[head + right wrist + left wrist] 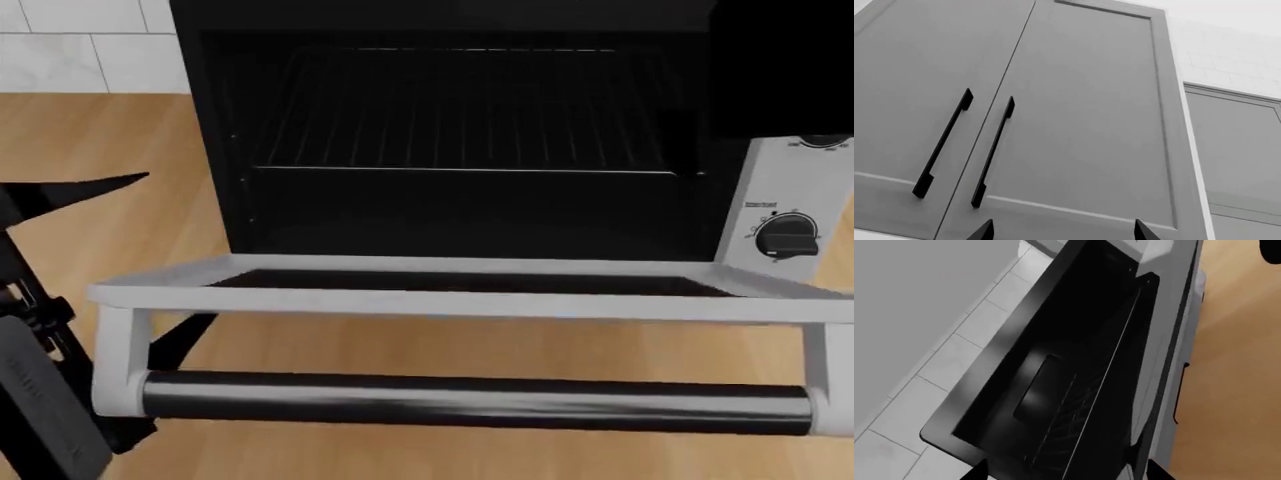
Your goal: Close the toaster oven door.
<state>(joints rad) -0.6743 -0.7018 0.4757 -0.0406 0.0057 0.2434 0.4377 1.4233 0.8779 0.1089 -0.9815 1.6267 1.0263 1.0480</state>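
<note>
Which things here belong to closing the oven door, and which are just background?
Job:
- toaster oven, open
- toaster oven door, folded down flat
- door's black bar handle
- left gripper, beside the door's left end

Background:
- grey cabinet doors with black handles
- white wall tiles
- wooden counter

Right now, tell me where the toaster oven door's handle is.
In the head view the black bar handle runs along the open toaster oven door's near edge, low in frame, right of the left gripper.
</note>
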